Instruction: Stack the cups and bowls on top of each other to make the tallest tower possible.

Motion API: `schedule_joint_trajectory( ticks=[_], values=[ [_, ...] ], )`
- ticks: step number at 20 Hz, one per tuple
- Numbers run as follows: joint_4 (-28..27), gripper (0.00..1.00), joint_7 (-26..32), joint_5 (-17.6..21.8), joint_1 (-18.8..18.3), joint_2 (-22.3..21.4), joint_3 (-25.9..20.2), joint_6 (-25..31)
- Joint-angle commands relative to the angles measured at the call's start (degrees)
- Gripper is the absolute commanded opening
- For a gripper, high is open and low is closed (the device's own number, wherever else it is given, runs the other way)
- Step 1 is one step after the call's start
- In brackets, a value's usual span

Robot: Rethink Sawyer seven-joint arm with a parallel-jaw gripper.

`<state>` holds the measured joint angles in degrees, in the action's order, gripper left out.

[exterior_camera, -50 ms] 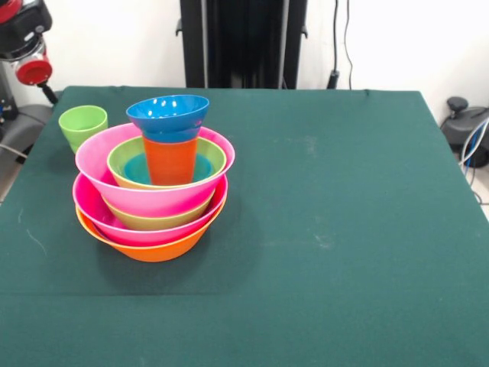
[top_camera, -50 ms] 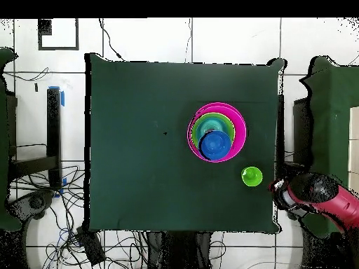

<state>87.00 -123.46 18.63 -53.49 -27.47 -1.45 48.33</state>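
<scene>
Nearest in the front view, on the left part of the green surface (exterior_camera, -50 ms: 321,229): the tower (exterior_camera, -50 ms: 155,183), glossy and bright, built on one wide orange bowl (exterior_camera, -50 ms: 153,248). Above that, a pink bowl (exterior_camera, -50 ms: 145,229), a green bowl (exterior_camera, -50 ms: 157,219), a second pink bowl (exterior_camera, -50 ms: 149,195) and a second green bowl (exterior_camera, -50 ms: 166,164) with a glimpse of teal inside. Standing in the middle, one orange-red cup (exterior_camera, -50 ms: 170,159), capped by one dark blue bowl (exterior_camera, -50 ms: 168,115) sitting upright on its rim. Just behind and to the left, apart from the pile, one light green cup (exterior_camera, -50 ms: 82,126), upright and alone. From overhead, only concentric rings of pink, green and blue, with the orange parts hidden; layers countable from the front alone. Farthest off, beyond the surface's edge, the red and black arm (top_camera, -50 ms: 319,199); gripper state impossible to tell.
</scene>
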Motion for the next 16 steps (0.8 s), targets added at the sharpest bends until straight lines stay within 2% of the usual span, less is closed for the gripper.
schedule_joint_trajectory(
  ticks=[1, 16],
  values=[
    [-0.6, 1.00, 10.5, 3.8, 0.2, 3.8, -8.0, -6.3],
    [3.9, 1.00, 7.5, 1.6, -1.0, 5.1, -10.4, -8.1]
  ],
)
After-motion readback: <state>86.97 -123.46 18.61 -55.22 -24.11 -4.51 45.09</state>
